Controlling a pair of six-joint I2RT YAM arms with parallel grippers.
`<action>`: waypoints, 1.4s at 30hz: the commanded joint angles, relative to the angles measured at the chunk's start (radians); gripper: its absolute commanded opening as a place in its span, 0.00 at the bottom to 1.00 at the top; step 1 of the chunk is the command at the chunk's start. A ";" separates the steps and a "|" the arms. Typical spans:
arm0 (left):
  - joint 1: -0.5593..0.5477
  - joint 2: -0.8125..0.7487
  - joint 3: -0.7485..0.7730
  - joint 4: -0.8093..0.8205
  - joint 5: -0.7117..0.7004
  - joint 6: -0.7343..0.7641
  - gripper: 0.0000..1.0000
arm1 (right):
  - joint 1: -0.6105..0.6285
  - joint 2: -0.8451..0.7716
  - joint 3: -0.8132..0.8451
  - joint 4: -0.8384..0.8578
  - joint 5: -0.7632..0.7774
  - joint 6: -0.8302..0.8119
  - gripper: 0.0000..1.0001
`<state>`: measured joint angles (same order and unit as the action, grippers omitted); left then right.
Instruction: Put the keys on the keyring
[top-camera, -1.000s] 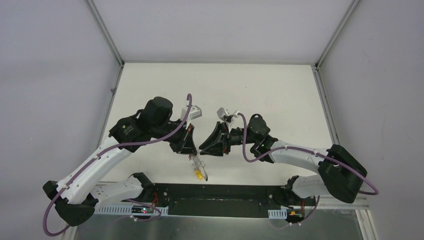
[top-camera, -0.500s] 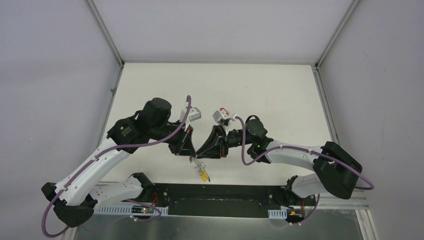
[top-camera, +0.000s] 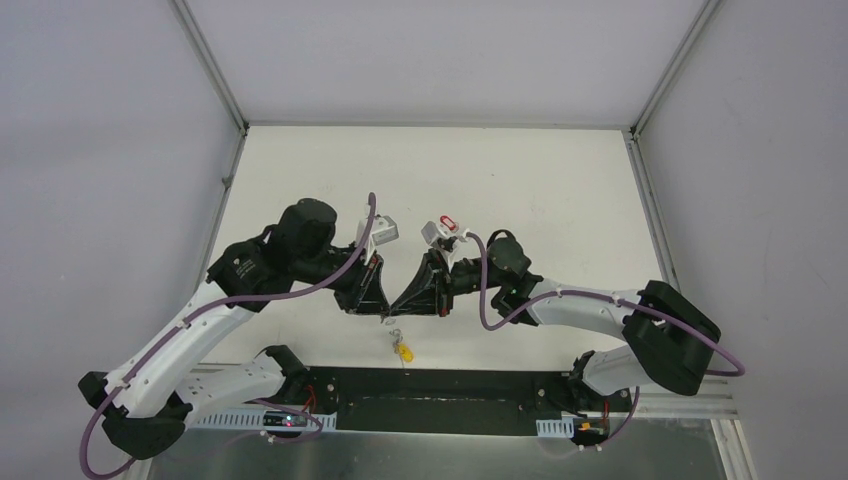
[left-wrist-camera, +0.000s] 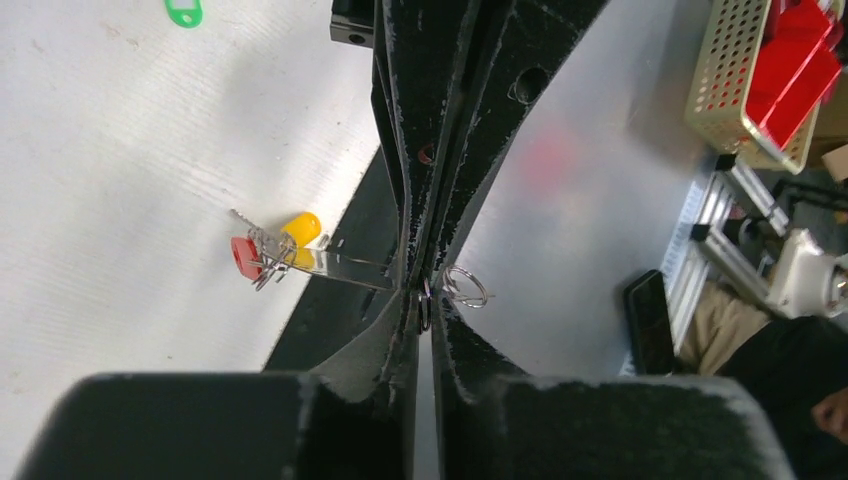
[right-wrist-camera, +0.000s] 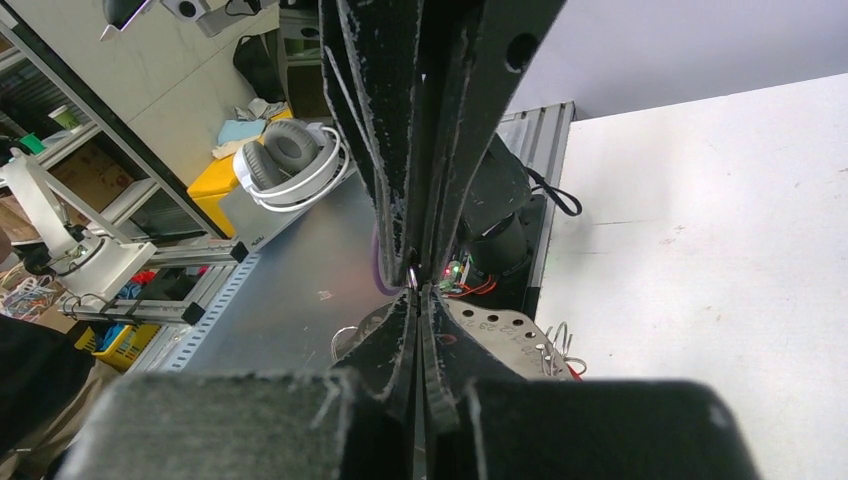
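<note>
My left gripper (top-camera: 384, 311) (left-wrist-camera: 424, 300) is just opening on the keyring (left-wrist-camera: 424, 303), a thin dark hoop seen edge-on between its tips. My right gripper (top-camera: 398, 308) (right-wrist-camera: 413, 283) is shut, its tips meeting the left tips at the same spot with a thin metal edge between them. A small silver loop (left-wrist-camera: 466, 287) sticks out beside the tips. A bunch of keys (top-camera: 398, 337) (left-wrist-camera: 265, 262) hangs below, with a yellow tag (top-camera: 404, 352) (left-wrist-camera: 300, 228) and a red tag (left-wrist-camera: 243, 257). A flat silver plate with holes (right-wrist-camera: 500, 325) hangs with them.
A green tag (left-wrist-camera: 183, 12) lies on the white table. A red oval tag (top-camera: 447, 222) shows behind my right wrist. The black base strip (top-camera: 440, 385) runs along the near edge, just below the hanging keys.
My right gripper has moved left until its tips meet my left gripper's tips. The red oval tag came into view behind the right wrist. The hanging keys swung slightly.
</note>
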<state>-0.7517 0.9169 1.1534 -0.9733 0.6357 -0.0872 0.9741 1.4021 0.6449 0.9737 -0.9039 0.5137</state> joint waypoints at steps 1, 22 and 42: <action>0.002 -0.033 0.005 0.072 -0.024 0.000 0.23 | 0.009 -0.021 0.008 0.031 0.010 -0.024 0.00; 0.002 -0.490 -0.308 0.423 -0.438 -0.262 0.79 | -0.016 -0.390 0.014 -0.516 0.101 -0.514 0.00; 0.002 -0.334 -0.447 0.192 -0.659 -0.581 0.99 | -0.143 -0.560 0.083 -0.751 0.288 -0.619 0.00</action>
<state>-0.7517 0.4744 0.6994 -0.7269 0.0010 -0.5610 0.8684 0.8639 0.6441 0.1947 -0.7017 -0.1650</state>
